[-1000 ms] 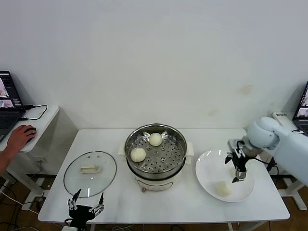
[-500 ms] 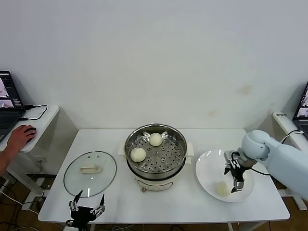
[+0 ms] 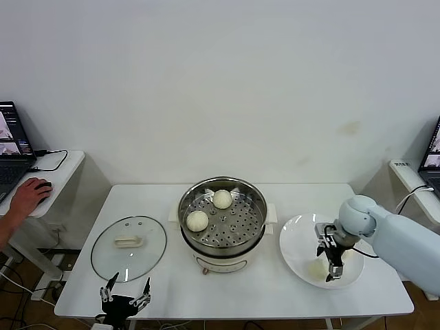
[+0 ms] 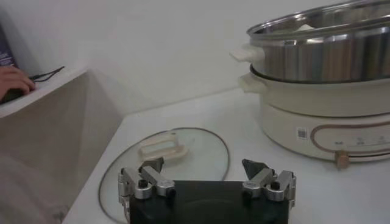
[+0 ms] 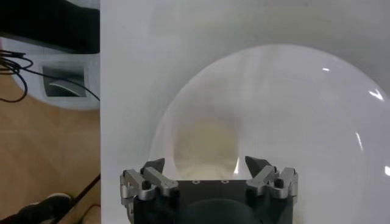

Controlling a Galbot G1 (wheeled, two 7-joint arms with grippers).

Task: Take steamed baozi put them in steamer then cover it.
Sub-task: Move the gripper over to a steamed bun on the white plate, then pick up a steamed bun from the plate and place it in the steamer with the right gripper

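Now the right gripper (image 3: 331,264) has dropped onto the plate (image 3: 294,242), jaws wide around the bun (image 3: 316,268) at 5 o'clock; two buns sit in the steamer (image 3: 223,218). Left gripper (image 3: 124,299) idles open near the lid (image 3: 129,247).

we see a plain white wall (image 3: 220,82) behind a white desk (image 3: 165,289), a smaller white side table (image 3: 58,172) against the wall at the left carrying a laptop (image 3: 14,148), and wood-toned floor (image 3: 20,302) below.
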